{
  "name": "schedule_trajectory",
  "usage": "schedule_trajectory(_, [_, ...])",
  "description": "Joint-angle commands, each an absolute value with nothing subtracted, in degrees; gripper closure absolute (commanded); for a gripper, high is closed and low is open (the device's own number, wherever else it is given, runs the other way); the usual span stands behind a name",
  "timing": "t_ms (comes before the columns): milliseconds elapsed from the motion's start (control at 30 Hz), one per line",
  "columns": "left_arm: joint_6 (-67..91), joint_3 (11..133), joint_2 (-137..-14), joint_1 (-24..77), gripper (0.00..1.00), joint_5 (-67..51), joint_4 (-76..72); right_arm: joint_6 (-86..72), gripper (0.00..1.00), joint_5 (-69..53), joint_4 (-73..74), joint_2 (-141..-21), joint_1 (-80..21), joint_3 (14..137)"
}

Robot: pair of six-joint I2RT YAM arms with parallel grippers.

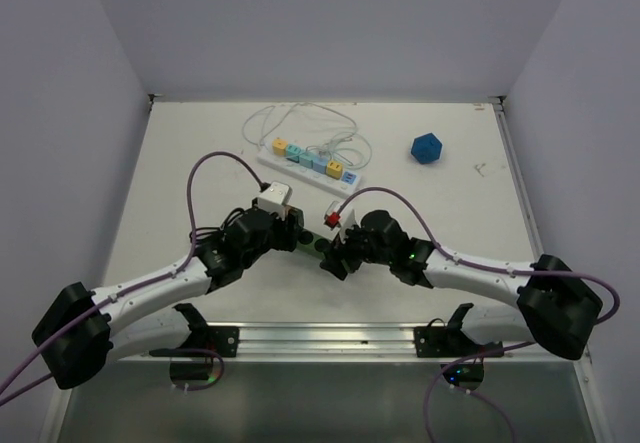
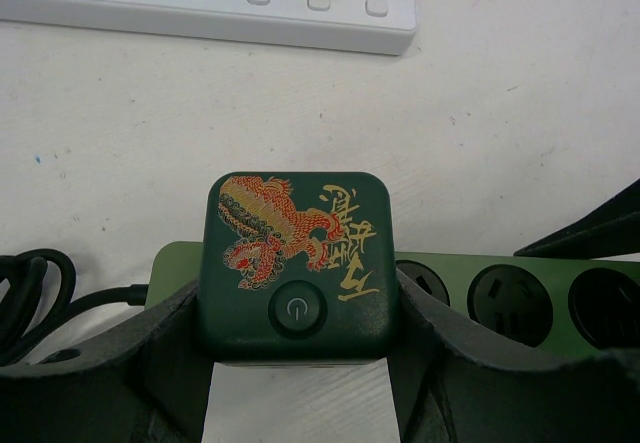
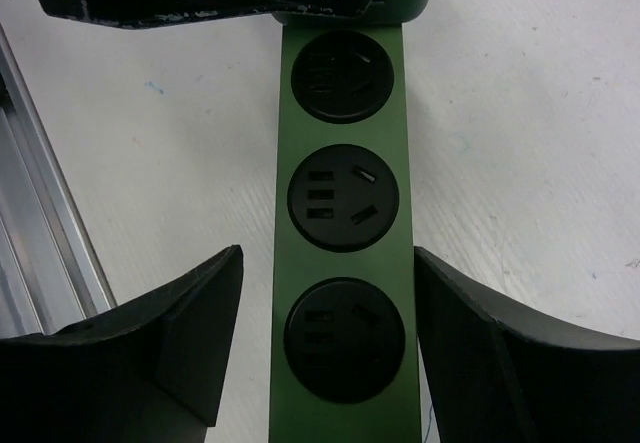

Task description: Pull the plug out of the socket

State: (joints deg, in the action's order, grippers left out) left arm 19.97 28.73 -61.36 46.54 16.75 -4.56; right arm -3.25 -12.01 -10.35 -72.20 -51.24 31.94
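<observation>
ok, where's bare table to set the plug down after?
Widest bare patch: right side of the table, between the blue block and the right arm. A smaller one is far left, between the white power strip and the left wall. Crowded: the middle, where left gripper, right gripper and green strip bunch together.

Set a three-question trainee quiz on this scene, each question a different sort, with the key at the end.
1. True or false: the right gripper straddles the green power strip with its jaws open.
2. Where do the left gripper fingers stand relative to the dark green plug? A: both on one side of it. B: against two opposite sides of it. C: both well clear above it.
3. Fill in: the right wrist view shows ___ empty sockets on the strip.

Key: 1 true; 2 B; 3 three.
</observation>
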Motion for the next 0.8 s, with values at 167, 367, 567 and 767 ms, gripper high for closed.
schedule_trajectory(167, [20.7,33.6,-56.3,46.1,1.00,14.4,-6.9,1.7,0.41,-6.2,-8.3,-74.8,-54.7,37.3])
schedule_trajectory(367, [20.3,34.0,-54.5,45.8,1.00,14.2,-5.7,0.8,0.66,-6.2,-7.6,-75.7,-55.0,38.6])
schedule_trajectory(567, [20.5,30.9,-50.0,45.7,1.00,17.1,-7.5,-3.2,0.95,-5.9,-7.5,-76.4,-55.1,39.1])
schedule_trajectory(767, [20.1,22.7,-37.8,45.4,1.00,20.3,-15.5,-10.2,1.00,-6.1,-6.2,-80.6,-54.9,41.1])
